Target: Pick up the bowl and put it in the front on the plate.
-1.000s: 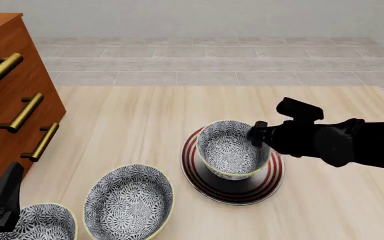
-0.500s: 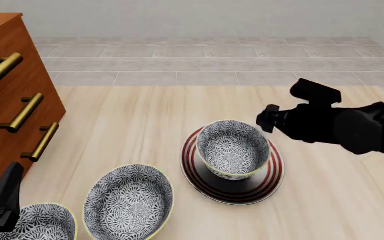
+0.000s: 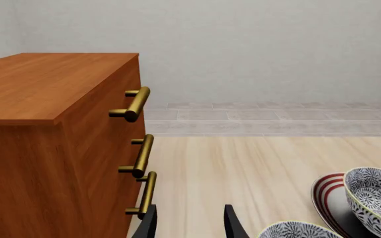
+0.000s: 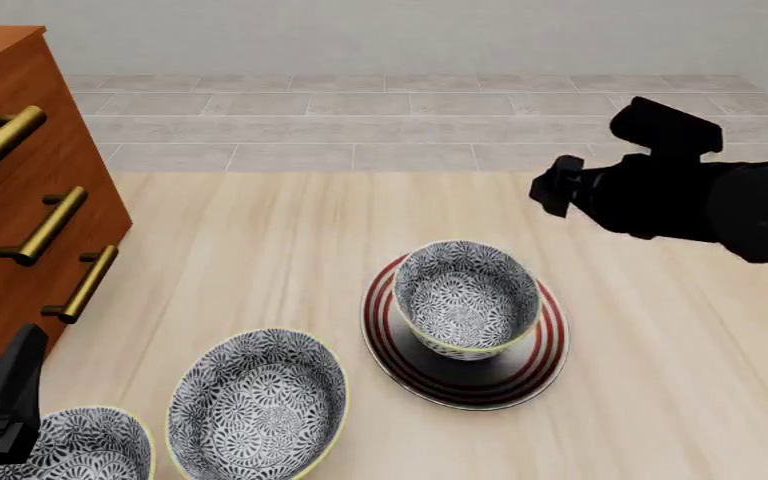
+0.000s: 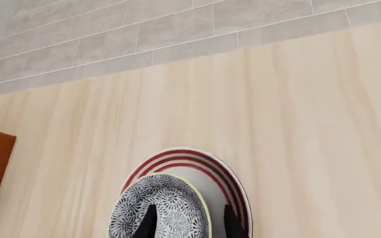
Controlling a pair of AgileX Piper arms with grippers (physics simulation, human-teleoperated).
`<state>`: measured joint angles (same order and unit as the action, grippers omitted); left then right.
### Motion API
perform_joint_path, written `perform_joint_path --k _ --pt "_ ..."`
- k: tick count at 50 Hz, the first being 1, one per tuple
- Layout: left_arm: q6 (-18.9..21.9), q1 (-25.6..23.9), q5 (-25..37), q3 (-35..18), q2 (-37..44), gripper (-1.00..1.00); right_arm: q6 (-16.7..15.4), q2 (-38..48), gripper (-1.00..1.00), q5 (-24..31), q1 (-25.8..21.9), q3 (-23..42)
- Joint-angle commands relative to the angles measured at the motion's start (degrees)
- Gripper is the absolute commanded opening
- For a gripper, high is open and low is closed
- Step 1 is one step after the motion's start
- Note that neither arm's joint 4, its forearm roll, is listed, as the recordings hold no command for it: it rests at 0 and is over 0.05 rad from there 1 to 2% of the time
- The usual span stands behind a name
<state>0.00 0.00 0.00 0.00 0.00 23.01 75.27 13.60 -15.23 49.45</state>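
The wooden dresser [image 4: 17, 200] stands well left of the plate [image 4: 544, 352]. The bowl [image 4: 467, 298] sits upright on the plate, slightly toward its far side, so the placement looks done. Two matching bowls, one [image 4: 257, 405] and another [image 4: 84, 445], lie nearer than the plate, to its left. The sensible finish is a clear upward retreat without brushing the bowl's rim. The right gripper [image 5: 186, 217] hangs above and beyond the plate, fingers parted and empty. The left gripper [image 3: 190, 223] idles beside the dresser, also spread and holding nothing.
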Motion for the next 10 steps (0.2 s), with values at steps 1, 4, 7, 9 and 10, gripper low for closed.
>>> perform_joint_path --k 1,4,7,9,10 --pt "0.0 0.0 0.0 0.0 0.0 1.00 -0.2 -2.0 1.00 0.7 0.7 1.5" --pt "0.0 0.0 0.0 0.0 0.0 1.00 0.2 -3.1 1.00 0.7 1.0 1.6" --pt "0.0 0.0 0.0 0.0 0.0 1.00 0.3 -3.9 1.00 0.9 1.3 1.7" --pt "0.0 0.0 0.0 0.0 0.0 1.00 0.4 -4.4 1.00 0.9 1.6 2.0" --pt "0.0 0.0 0.0 0.0 0.0 1.00 0.6 -4.6 1.00 0.9 1.7 2.1"
